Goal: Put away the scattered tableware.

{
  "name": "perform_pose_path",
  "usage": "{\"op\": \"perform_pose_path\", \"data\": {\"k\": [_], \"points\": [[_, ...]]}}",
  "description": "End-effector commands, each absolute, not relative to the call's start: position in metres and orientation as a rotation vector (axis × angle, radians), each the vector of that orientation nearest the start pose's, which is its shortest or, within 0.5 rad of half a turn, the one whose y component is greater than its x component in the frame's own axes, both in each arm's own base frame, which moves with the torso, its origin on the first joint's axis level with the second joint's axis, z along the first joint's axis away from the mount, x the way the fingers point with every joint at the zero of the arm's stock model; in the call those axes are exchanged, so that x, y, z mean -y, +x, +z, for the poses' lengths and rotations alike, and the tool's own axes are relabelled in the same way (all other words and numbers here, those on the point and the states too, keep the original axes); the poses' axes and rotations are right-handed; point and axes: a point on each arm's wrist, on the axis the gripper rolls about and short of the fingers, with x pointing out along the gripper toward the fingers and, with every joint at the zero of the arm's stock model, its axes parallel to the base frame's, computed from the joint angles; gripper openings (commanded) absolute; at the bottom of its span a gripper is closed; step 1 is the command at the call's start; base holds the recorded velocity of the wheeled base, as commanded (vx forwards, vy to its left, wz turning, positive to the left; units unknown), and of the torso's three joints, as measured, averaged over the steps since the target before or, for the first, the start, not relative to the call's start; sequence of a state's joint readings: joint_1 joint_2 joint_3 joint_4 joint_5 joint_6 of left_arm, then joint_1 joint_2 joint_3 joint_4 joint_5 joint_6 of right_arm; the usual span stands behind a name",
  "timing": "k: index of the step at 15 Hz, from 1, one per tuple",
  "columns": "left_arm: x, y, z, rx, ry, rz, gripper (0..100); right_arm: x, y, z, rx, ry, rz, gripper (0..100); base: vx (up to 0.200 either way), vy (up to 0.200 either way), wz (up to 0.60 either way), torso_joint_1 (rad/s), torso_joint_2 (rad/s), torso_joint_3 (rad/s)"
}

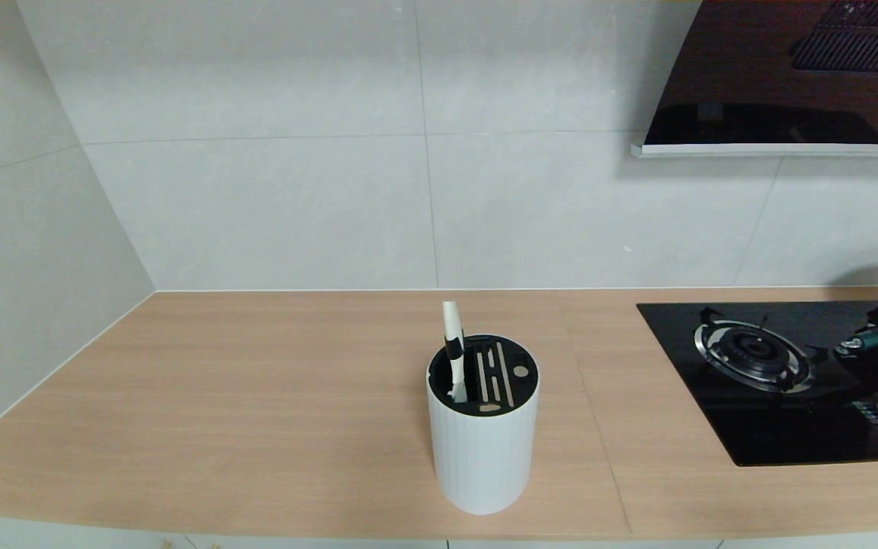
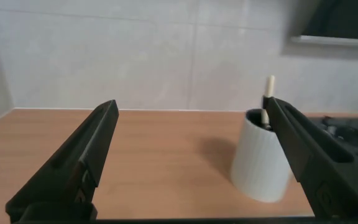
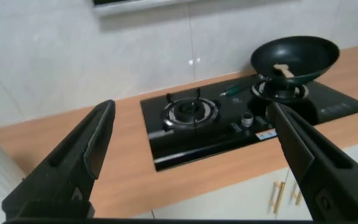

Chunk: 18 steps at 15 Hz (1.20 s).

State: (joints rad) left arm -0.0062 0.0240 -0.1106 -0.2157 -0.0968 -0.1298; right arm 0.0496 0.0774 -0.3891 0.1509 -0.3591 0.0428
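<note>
Utensil (image 1: 452, 335) upright in white slotted holder (image 1: 482, 457) on wooden counter (image 1: 256, 396), left claw (image 2: 188, 104) spread wide, right claw (image 3: 190, 107) likewise

No text, number or sign can be read; the small label (image 3: 266, 134) on the hob's (image 3: 229, 134) near edge is too tiny.

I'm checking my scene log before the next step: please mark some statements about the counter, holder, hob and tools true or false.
1. One utensil stands in the white holder. True.
2. The holder lies tipped over on the counter. False: it stands upright.
3. A black pan sits on a burner of the hob. True.
4. The left tool grips a spoon. False: it is open and empty.
5. The right tool is open. True.
</note>
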Motion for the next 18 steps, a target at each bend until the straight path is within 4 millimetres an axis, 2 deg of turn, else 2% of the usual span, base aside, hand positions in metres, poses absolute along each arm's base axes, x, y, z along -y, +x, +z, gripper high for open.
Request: {"op": "perform_pose_path", "data": {"k": [1,3,6,12,18], "points": [[0.002,-0.027,0.105,0.268,-0.091,-0.084,100,0.007,-0.049,0.131,0.122,0.041,-0.337,100,0.000,0.000,0.00,0.000,0.00,0.000],[0.001,-0.025,0.096,0.202,-0.013,-0.024,100,0.007,-0.041,0.119,0.139,0.037,-0.342,100,0.000,0.000,0.00,0.000,0.00,0.000],[-0.001,-0.023,0.075,-0.007,0.035,0.060,100,0.007,-0.024,0.081,0.032,-0.064,-0.330,100,0.000,0.000,0.00,0.000,0.00,0.000],[-0.001,-0.023,0.076,0.003,-0.012,0.058,100,0.004,-0.023,0.081,0.049,-0.009,-0.197,100,0.000,0.000,0.00,0.000,0.00,0.000],[-0.001,-0.023,0.076,0.003,-0.014,0.058,100,0.004,-0.023,0.081,0.046,-0.067,-0.177,100,0.000,0.000,0.00,0.000,0.00,0.000]]}}
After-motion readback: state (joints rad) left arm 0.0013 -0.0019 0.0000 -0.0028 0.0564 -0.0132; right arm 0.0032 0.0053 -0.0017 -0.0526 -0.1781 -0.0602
